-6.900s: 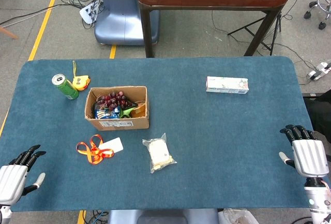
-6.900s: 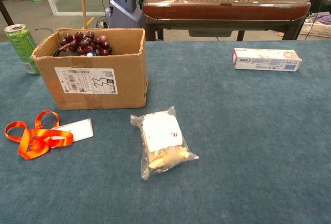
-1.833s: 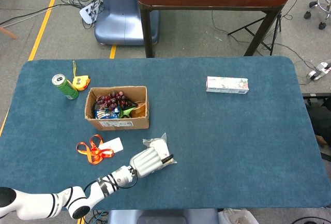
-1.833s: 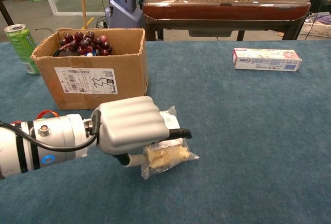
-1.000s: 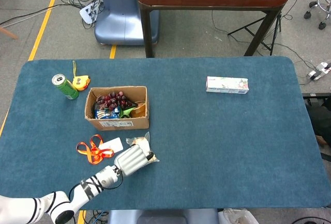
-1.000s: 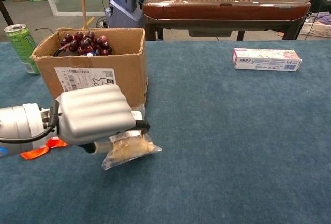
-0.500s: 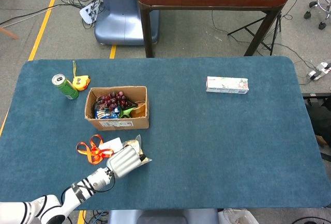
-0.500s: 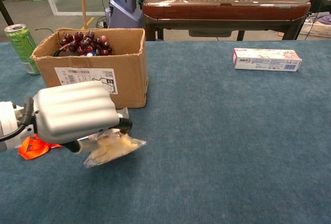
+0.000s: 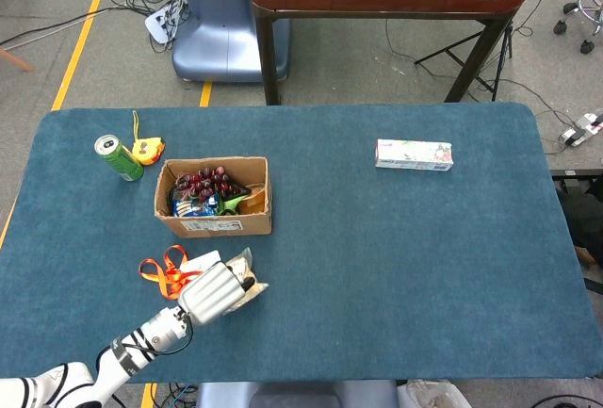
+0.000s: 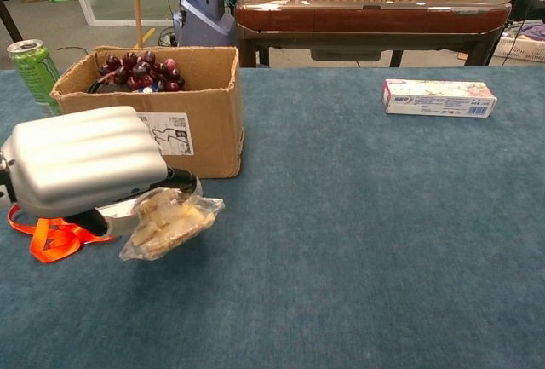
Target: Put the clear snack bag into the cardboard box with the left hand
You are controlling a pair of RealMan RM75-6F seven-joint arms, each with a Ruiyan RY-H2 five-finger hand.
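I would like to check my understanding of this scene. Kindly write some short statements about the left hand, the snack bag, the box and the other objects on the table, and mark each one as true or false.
1. The left hand holds the clear snack bag. True.
2. The clear snack bag is already inside the cardboard box. False: it is outside the box, on the near side, in the hand.
3. The cardboard box is empty. False: dark red grapes and other packets lie in it.
4. The green can stands on the table outside the box. True.
5. The toothpaste box lies right beside the cardboard box. False: it lies far off, on the other half of the table.
6. An orange lanyard lies on the table near the left hand. True.
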